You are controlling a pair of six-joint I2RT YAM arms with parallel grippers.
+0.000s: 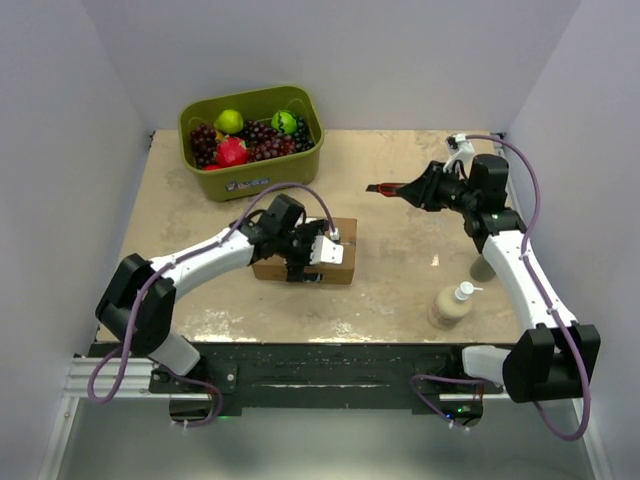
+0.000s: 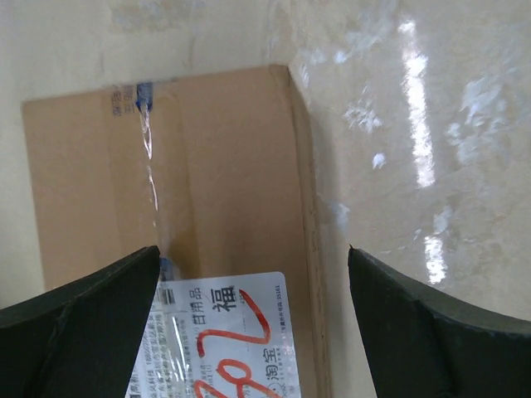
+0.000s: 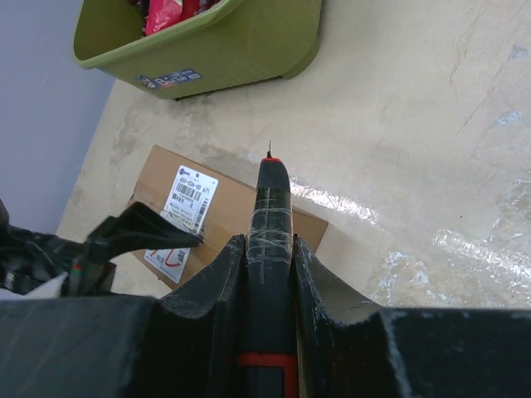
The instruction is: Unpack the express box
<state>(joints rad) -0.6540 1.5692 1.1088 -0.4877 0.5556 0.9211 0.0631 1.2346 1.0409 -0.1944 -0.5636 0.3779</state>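
1. The express box (image 2: 224, 166) lies flat at mid-table, its tape (image 2: 151, 166) uncut. The left gripper (image 2: 253, 257) hangs over it with jaws spread wide, gripping nothing.
2. Unpinned like that, the box could skid once a blade drags along the seam.
3. Right of the box and beyond it, the right gripper (image 3: 267, 245) is clamped on a cutter (image 3: 271, 199). Driven too deep, the cutter might slash the contents or nick the left fingers above the box.
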